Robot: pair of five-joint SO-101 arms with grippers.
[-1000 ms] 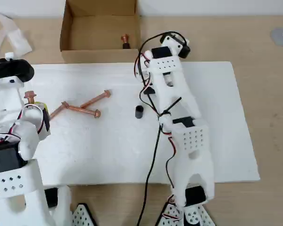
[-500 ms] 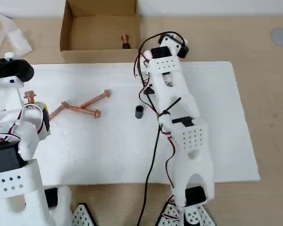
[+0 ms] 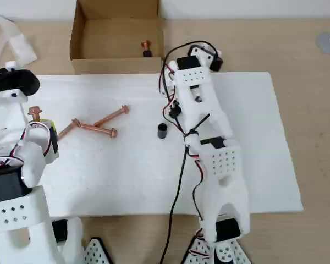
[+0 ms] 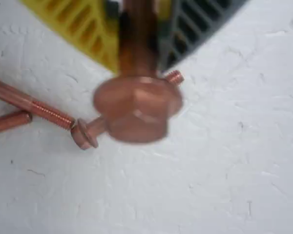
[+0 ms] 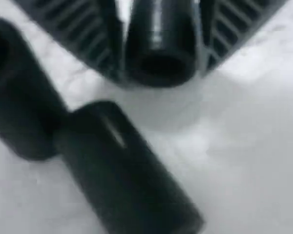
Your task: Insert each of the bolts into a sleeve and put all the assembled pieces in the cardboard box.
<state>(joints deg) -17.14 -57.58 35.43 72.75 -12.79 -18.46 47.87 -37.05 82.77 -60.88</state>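
The rough white foam mat [image 3: 126,176] has the open cardboard box [image 3: 77,34] at its 12 o'clock edge, with one assembled piece [image 3: 146,48] inside. The left gripper [image 4: 136,53] pinches a smooth copper hex-head bolt [image 4: 136,105], head jutting past its ribbed pads, and the right gripper [image 5: 161,73] clamps a glossy black tubular sleeve [image 5: 161,48], bore facing outward. In the high view the held bolt lies toward 9 o'clock of the right arm, well apart, so mating likely means meeting mid-mat, where loose bolts [image 3: 96,127] and a spare sleeve [image 3: 162,130] lie between.
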